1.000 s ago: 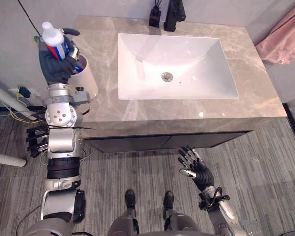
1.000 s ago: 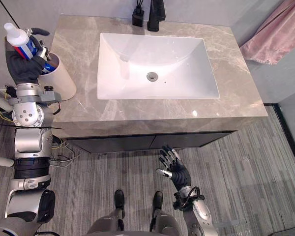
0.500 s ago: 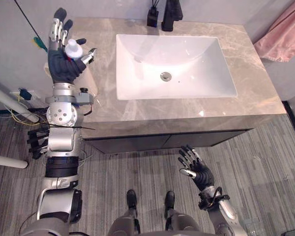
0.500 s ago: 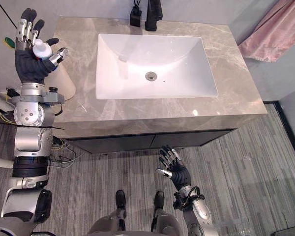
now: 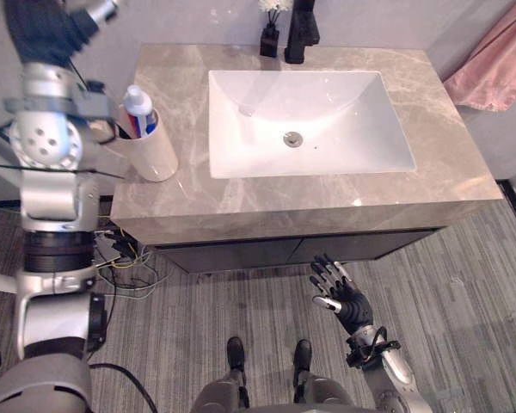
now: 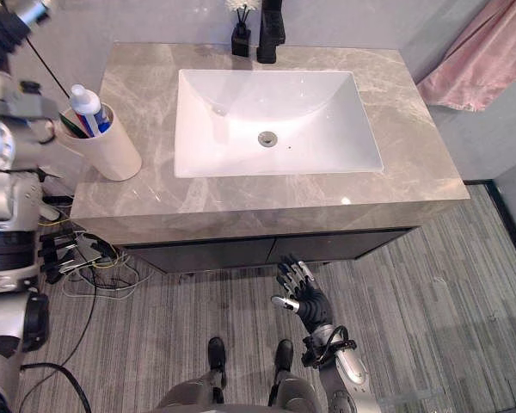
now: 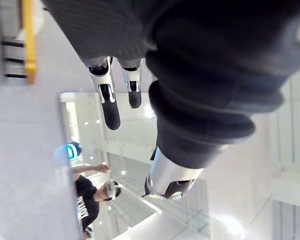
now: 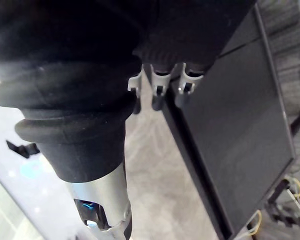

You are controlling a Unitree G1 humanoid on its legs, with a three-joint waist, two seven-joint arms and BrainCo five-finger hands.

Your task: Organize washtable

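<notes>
A white cup [image 5: 149,148] stands at the left end of the marble washtable [image 5: 430,163]. A white toothpaste tube [image 5: 138,103] with red and blue print stands upright in it, cap up. My left hand [image 5: 47,24] is raised above and to the left of the cup, clear of it. In the left wrist view its fingers [image 7: 110,106] are straight and hold nothing. My right hand [image 5: 340,292] hangs low in front of the dark cabinet [image 5: 284,249], open with its fingers spread.
A white sink [image 5: 310,120] fills the middle of the top. A black faucet [image 5: 303,30] and a small black vase [image 5: 269,36] stand behind it. A pink towel [image 5: 494,69] hangs at the right. A mirror reflects a person [image 7: 87,200].
My left hand opened and let go of the toothpaste tube, which dropped into the cup. The hand then rose up and away to the left. The camera shifted slightly.
</notes>
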